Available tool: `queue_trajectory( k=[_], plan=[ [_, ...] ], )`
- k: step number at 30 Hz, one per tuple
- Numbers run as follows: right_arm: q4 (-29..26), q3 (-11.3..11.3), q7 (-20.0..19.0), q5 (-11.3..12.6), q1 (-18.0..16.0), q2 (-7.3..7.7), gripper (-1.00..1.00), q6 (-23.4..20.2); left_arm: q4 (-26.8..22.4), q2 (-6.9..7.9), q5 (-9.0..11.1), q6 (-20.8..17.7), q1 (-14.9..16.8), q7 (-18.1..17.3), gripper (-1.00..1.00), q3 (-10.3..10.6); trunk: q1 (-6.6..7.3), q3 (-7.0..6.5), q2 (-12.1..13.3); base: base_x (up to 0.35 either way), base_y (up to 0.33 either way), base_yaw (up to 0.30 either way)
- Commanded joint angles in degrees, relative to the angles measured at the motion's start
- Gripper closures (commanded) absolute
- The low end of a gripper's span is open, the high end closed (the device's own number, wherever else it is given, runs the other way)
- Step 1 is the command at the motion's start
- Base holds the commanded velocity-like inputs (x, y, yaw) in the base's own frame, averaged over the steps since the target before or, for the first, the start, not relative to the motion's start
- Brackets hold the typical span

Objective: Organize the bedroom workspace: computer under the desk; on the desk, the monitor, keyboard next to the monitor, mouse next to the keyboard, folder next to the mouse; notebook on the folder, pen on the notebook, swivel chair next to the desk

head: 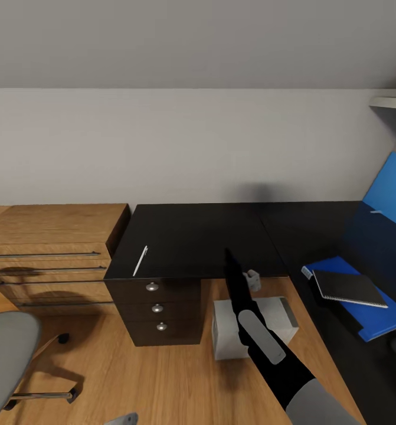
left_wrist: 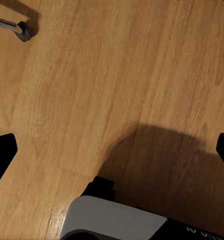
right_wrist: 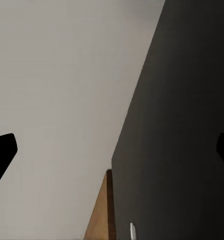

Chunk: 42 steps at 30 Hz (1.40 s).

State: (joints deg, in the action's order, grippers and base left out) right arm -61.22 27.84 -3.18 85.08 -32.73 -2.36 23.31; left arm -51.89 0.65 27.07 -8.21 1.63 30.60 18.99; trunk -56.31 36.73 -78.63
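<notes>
A slim white pen (head: 140, 261) lies near the left edge of the black desk (head: 198, 236), above its drawer unit (head: 156, 310). My right gripper (head: 229, 260) hovers open over the desk top, to the right of the pen. In the right wrist view only the pen's end shows, at the bottom edge. The blue folder (head: 392, 321) lies on the desk's right wing with the notebook (head: 348, 287) on top. The light grey computer (head: 227, 330) stands under the desk. The swivel chair (head: 6, 348) is at the lower left. My left gripper (left_wrist: 112, 155) is open over the floor. Monitor and keyboard are out of view.
An oak dresser (head: 50, 248) adjoins the desk's left end. A blue back panel (head: 392, 189) rises at the right, below a shelf edge (head: 392, 101). A chair caster (left_wrist: 22, 31) and my own base (left_wrist: 117, 222) appear over the wood floor (left_wrist: 91, 90).
</notes>
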Motion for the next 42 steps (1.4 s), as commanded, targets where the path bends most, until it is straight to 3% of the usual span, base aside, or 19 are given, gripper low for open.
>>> queue_trajectory(
  k=[1, 8, 9, 11, 17, 21, 27, 28, 29, 30, 33, 34, 42],
  plan=[
    [-0.02, 0.14, -0.33, 0.61, -0.06, 0.10, -1.00, 0.39, -0.11, 0.06, 0.25, -0.22, 0.04, 0.47, -1.00, 0.23, 0.00, 0.05, -0.03, 0.000, 0.000, 0.000],
    [-0.27, 0.07, -0.20, 0.51, -0.06, 1.55, -1.00, 0.45, -0.13, 0.05, 0.35, 1.03, 0.04, 0.54, -1.00, 0.08, 1.32, -1.03, 2.38, 0.000, 0.000, 0.000],
    [-0.33, 0.13, 0.22, 0.39, -0.06, 4.38, -1.00, 0.07, -0.11, 0.05, 0.35, 1.08, 0.04, 0.60, -1.00, 0.08, 1.54, -1.21, 2.78, 0.000, 0.000, 0.000],
    [-0.36, 0.21, 0.37, 0.37, -0.06, 5.29, -1.00, -0.18, -0.09, 0.05, 0.35, 1.09, 0.04, 0.60, -1.00, 0.08, 1.98, -1.57, 3.58, 0.000, 0.000, 0.000],
    [-0.45, 0.24, 1.68, -0.95, -0.06, 6.30, -1.00, -3.65, -0.06, 0.04, 0.35, 1.09, 0.04, 0.66, -1.00, 0.14, 3.30, -2.64, 5.99, 0.000, 0.000, 0.000],
    [-0.67, 0.21, 5.94, -4.12, -0.11, 6.38, -1.00, -7.45, -0.05, 0.02, 0.35, 1.09, 0.04, 0.68, -1.00, 0.16, 4.17, -3.36, 7.59, 0.000, 0.000, 0.000],
    [-3.54, 0.38, 18.36, -13.19, -0.14, 6.21, -1.00, -9.44, 0.17, 0.03, 0.39, 1.09, 0.04, 0.69, -1.00, 0.21, 5.49, -4.44, 10.00, 0.000, 0.000, 0.000],
    [-4.98, 0.49, 22.29, -16.62, -0.14, 6.18, -1.00, -9.66, 0.46, 0.00, 0.40, 1.09, 0.04, 0.69, -1.00, 0.26, 5.71, -4.62, 10.40, 0.000, 0.000, 0.000],
    [-5.73, 0.56, 24.12, -18.41, -0.14, 6.18, -1.00, -9.75, 0.64, -0.01, 0.39, 1.09, 0.04, 0.69, -1.00, 0.28, 5.93, -4.80, 10.80, 0.000, 0.000, 0.000],
    [-8.38, 0.74, 29.85, -25.72, -0.14, 6.13, -1.00, -9.97, 1.11, -0.03, 0.37, 1.09, 0.04, 0.69, -1.00, 0.32, 6.15, -4.98, 11.20, 0.000, 0.000, 0.000],
    [-9.68, 0.86, 32.52, -32.02, -0.14, 5.75, -1.00, -10.06, 1.31, -0.03, 0.36, 1.09, 0.04, 0.69, -1.00, 0.38, 6.81, -5.52, 12.40, 0.000, 0.000, 0.000],
    [-10.11, 0.88, 33.47, -35.51, -0.14, 5.19, -1.00, -10.09, 1.37, -0.04, 0.36, 1.09, 0.04, 0.69, -1.00, 0.41, 7.03, -5.70, 12.81, 0.000, 0.000, 0.000],
    [-9.78, 1.36, 34.49, -43.11, -0.14, 3.80, -1.00, -10.12, 1.43, -0.04, 0.35, 1.11, 0.04, 0.69, -1.00, 0.43, 8.79, -7.13, 16.01, 0.000, 0.000, 0.000]
  ],
)
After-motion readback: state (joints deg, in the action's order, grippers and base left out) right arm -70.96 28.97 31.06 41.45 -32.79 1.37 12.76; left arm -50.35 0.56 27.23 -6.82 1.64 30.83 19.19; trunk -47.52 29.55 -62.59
